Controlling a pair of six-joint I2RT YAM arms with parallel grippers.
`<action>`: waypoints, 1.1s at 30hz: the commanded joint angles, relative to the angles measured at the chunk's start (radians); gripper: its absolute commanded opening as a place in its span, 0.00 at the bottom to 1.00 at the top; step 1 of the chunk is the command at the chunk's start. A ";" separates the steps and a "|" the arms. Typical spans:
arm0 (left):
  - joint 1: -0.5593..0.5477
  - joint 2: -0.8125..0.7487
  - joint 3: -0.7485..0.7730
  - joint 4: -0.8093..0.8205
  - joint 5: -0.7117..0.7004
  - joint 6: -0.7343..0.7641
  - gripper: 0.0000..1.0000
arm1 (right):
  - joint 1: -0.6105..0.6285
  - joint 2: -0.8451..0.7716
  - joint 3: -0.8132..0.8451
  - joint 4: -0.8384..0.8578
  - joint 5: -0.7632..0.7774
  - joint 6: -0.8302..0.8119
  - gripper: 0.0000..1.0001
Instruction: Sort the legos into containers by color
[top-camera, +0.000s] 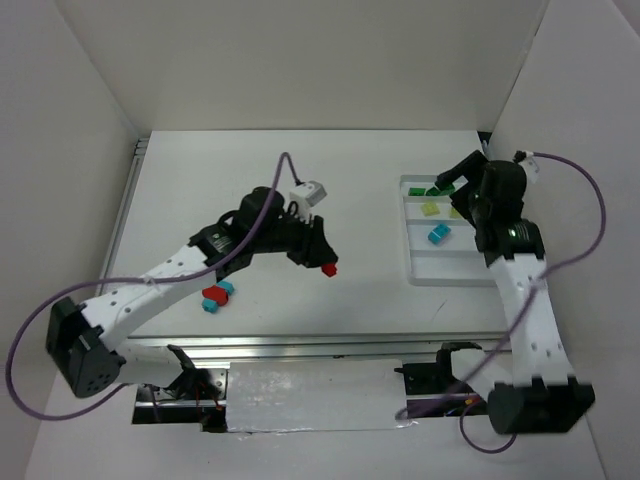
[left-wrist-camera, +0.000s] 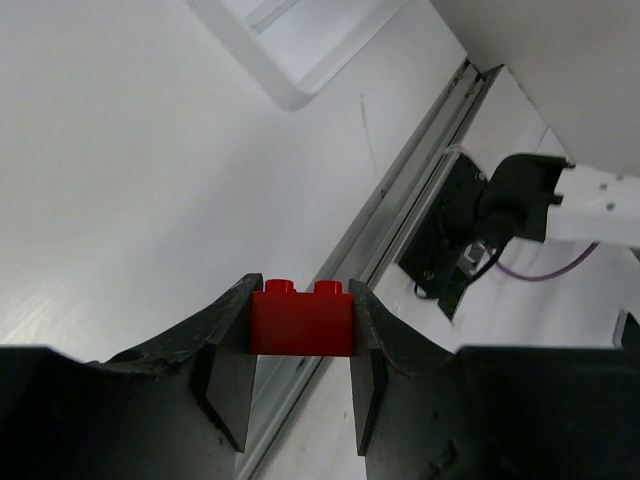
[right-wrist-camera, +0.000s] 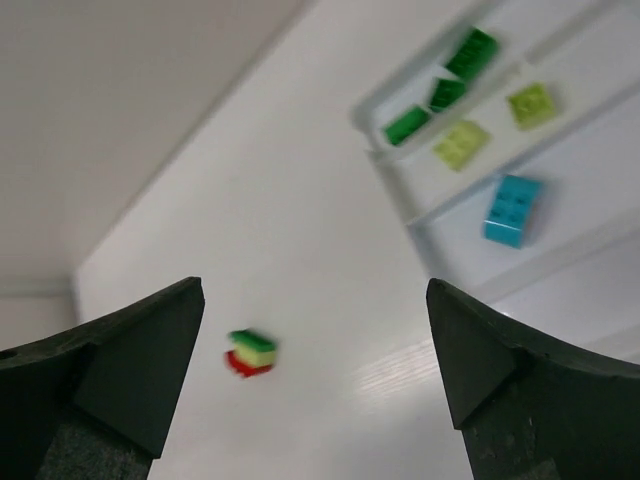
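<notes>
Closest to the near edge, on the desk's left half, a loose red brick (top-camera: 212, 293) lies touching two cyan bricks (top-camera: 210, 306), just beside your left forearm. Further in, near the desk's middle, your left pincer (left-wrist-camera: 303, 300) is clamped on a held red brick (left-wrist-camera: 301, 322), studs pointing away from the wrist, lifted clear of the desk. Bare desk runs from there to the left rim of the white tray (top-camera: 455, 265), which sits by the right edge. Your right arm hides the tray's right side.

Inside the tray, near to far, a single cyan brick (right-wrist-camera: 512, 210) lies in one compartment, yellow-green bricks (right-wrist-camera: 460, 144) in the next, and dark green bricks (right-wrist-camera: 407, 125) in the farthest. Your right pincer (right-wrist-camera: 313, 330) hangs above the tray's far left corner, jaws spread wide, gripping nothing. Its camera view is blurred. It shows a small stack (right-wrist-camera: 250, 352), green over yellow-green over red, standing on open desk, which you cannot locate from overhead.
</notes>
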 joint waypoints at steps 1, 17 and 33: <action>-0.085 0.147 0.115 0.175 -0.073 -0.001 0.00 | 0.070 -0.253 0.003 -0.084 -0.037 -0.032 1.00; -0.241 0.880 0.640 0.528 -0.344 -0.001 0.05 | 0.084 -0.636 0.075 -0.262 -0.206 0.015 1.00; -0.277 1.160 0.945 0.422 -0.375 0.011 0.36 | 0.084 -0.680 0.028 -0.293 -0.283 -0.035 1.00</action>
